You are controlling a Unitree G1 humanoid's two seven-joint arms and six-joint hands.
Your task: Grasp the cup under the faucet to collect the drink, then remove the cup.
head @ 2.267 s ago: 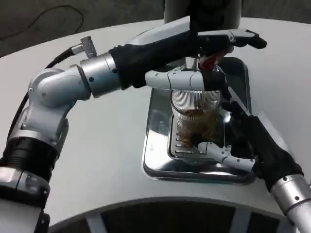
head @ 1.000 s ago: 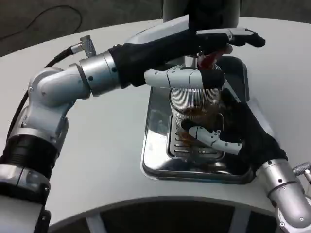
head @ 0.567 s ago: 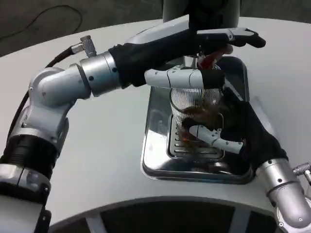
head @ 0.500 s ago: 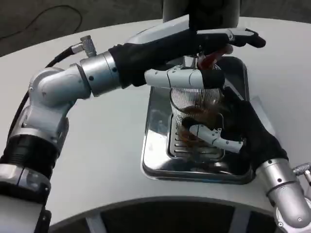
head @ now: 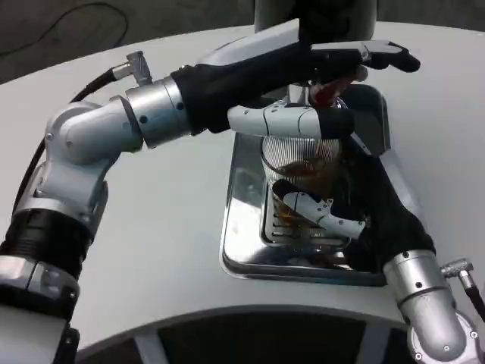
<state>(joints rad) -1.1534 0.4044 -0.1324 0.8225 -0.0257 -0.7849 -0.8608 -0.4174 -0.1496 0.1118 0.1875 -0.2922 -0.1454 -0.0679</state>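
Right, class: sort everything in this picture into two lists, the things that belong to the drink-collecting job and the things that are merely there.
Part of the job:
- clear ribbed plastic cup holding brown drink
- red-handled faucet
- left hand, at the faucet
- right hand, gripping the cup
- shiny metal drip tray

Merely there:
- white round table
- black cable

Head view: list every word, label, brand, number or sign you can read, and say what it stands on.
No readable text on any of these:
cup: ribbed clear wall, brown drink, no print.
tray: bare shiny metal.
faucet: red part, no marking legible.
left hand and right hand: plain white and black surfaces.
table: plain white.
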